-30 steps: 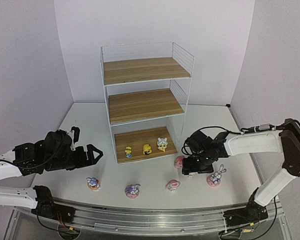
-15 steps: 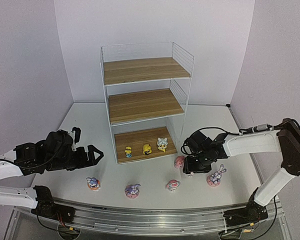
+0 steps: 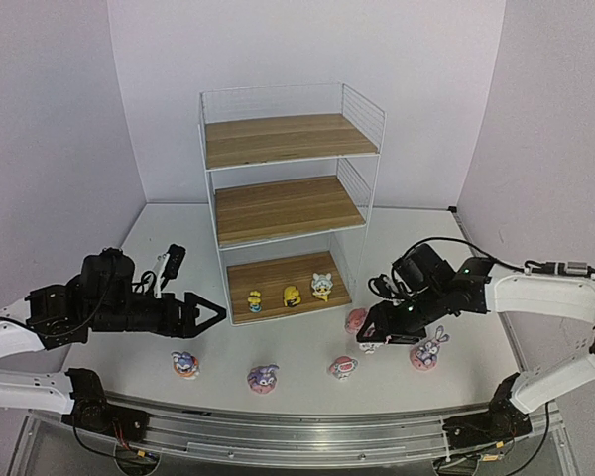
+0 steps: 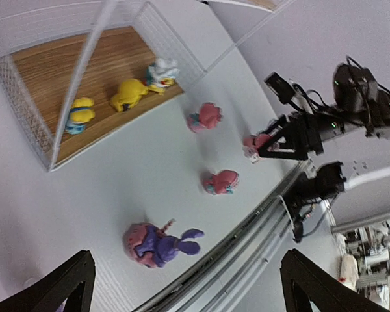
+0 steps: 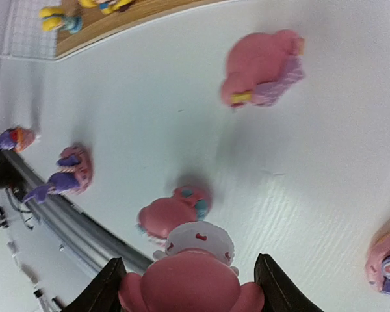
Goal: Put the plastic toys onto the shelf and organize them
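The shelf [image 3: 290, 210] stands at the table's middle, with three yellowish toys [image 3: 292, 296] on its lowest board. My right gripper [image 3: 374, 338] [image 5: 190, 281] is shut on a pink-and-white round-headed toy [image 5: 194, 263], held just above the table to the right of the shelf. Two more pink toys lie on the table, one [image 3: 355, 320] next to that gripper and one [image 3: 343, 367] nearer the front. Purple bunnies [image 3: 263, 378] [image 3: 184, 364] [image 3: 429, 350] sit along the front. My left gripper [image 3: 206, 314] [image 4: 188, 289] hangs open above the front-left bunny [image 4: 157, 242], holding nothing.
A metal rail [image 3: 297, 426] runs along the table's near edge, just in front of the row of toys. The shelf's white wire side panel [image 3: 362, 188] stands close to the right arm. The two upper boards [image 3: 288, 139] hold nothing.
My right gripper narrowed onto the pink-and-white toy and now holds it off the table; its arm has stretched out to the right. My left gripper moved right, toward the shelf's front.
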### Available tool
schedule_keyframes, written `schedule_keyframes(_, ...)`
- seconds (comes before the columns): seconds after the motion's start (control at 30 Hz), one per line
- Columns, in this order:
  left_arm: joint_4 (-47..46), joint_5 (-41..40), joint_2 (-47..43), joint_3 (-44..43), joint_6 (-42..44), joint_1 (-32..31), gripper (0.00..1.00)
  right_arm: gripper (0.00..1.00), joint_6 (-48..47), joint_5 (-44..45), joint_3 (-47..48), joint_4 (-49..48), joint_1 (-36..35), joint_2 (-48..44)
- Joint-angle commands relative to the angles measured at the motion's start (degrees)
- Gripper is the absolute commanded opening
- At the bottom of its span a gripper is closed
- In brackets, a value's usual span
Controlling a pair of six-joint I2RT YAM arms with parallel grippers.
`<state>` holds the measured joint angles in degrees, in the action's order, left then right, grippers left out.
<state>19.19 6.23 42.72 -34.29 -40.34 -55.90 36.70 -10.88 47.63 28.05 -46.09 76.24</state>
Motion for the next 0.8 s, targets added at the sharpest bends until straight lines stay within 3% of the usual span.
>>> schedule_keyframes(0.0, -17.26, 21.34, 4.99, 0.22, 9.30, -0.26, 0.99, 0.24, -5.54, -19.04, 7.07, -0.15, -2.02, -3.04)
schedule_keyframes(0.17, -28.77, 34.13, 12.21, -1.53, 11.44, -0.42, 0.99, 0.24, -11.29, -24.67, 15.53, -0.55, -8.67, 1.27)
schedule_keyframes(0.37, -32.64, 41.71, 19.42, -5.24, 13.50, -1.89, 0.99, 0.23, -10.93, -26.61, 22.95, -2.26, -11.37, 7.66)
schedule_keyframes(0.5, -34.63, 41.79, 22.76, -6.31, 13.72, -3.46, 0.99, 0.23, -11.17, -29.85, 25.64, -2.93, -11.87, 10.24)
schedule_keyframes(0.77, -37.26, 40.36, 29.81, -8.94, 12.14, -4.23, 0.85, 0.22, -11.54, -30.53, 27.31, -3.82, -12.72, 10.15)
